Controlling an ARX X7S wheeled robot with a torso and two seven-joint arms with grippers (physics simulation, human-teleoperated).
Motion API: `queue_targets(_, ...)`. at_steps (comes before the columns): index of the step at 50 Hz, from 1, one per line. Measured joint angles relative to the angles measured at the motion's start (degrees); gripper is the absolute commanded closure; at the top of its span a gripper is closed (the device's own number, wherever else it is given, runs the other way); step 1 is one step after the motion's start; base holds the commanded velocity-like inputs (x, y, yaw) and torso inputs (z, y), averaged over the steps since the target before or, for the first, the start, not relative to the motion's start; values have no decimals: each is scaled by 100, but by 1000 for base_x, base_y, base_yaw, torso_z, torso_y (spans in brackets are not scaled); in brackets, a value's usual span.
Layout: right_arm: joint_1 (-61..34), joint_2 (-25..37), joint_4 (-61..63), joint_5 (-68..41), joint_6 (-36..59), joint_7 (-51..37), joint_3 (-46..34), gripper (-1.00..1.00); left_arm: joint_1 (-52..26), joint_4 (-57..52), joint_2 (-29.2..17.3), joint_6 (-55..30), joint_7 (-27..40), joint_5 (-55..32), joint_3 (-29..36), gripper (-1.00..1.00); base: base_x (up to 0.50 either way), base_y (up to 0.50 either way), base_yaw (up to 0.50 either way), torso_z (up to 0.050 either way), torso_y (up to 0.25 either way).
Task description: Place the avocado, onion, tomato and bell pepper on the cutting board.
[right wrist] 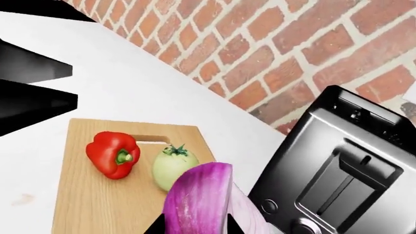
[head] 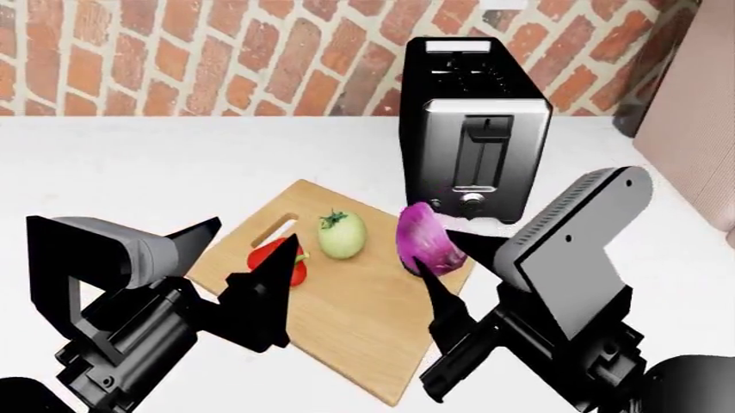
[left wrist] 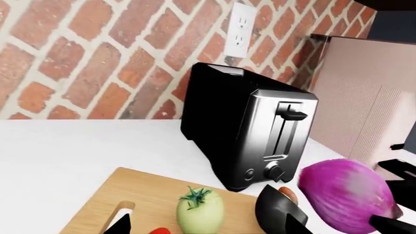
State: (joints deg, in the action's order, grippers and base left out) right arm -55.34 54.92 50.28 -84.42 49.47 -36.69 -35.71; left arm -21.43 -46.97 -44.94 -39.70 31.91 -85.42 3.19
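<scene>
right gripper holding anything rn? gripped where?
Yes: right gripper holds the onion, fingers clamped on opposite sides of its lower half, above the cutting board. Left gripper holds nothing.

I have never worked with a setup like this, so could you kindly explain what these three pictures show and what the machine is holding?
It is a simulated two-armed robot at a white counter. One picture looks down from its head; the other two come from cameras near each hand. The right hand holds a purple onion above the cutting board. The left hand is open and holds nothing. On the board sit a red bell pepper and a pale green tomato, with the avocado beside them. A toaster stands behind.
</scene>
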Motion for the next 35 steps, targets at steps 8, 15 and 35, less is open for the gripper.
queue_targets(8,-97,-157,-67,72,207,142,-186,100,13,-8,-15,4,-22,-6,9,-100,0,0,0,0,0)
queue_targets(15,-172,-347,-207,198,371,309,-366,100,25,-1,-27,16,-53,13,4,-100,0,0,0,0,0)
queue_targets(35,-62,-699,-561,554,565,672,-783,100,123,-99,-18,73,-165,51,7,-100,0,0,0,0,0)
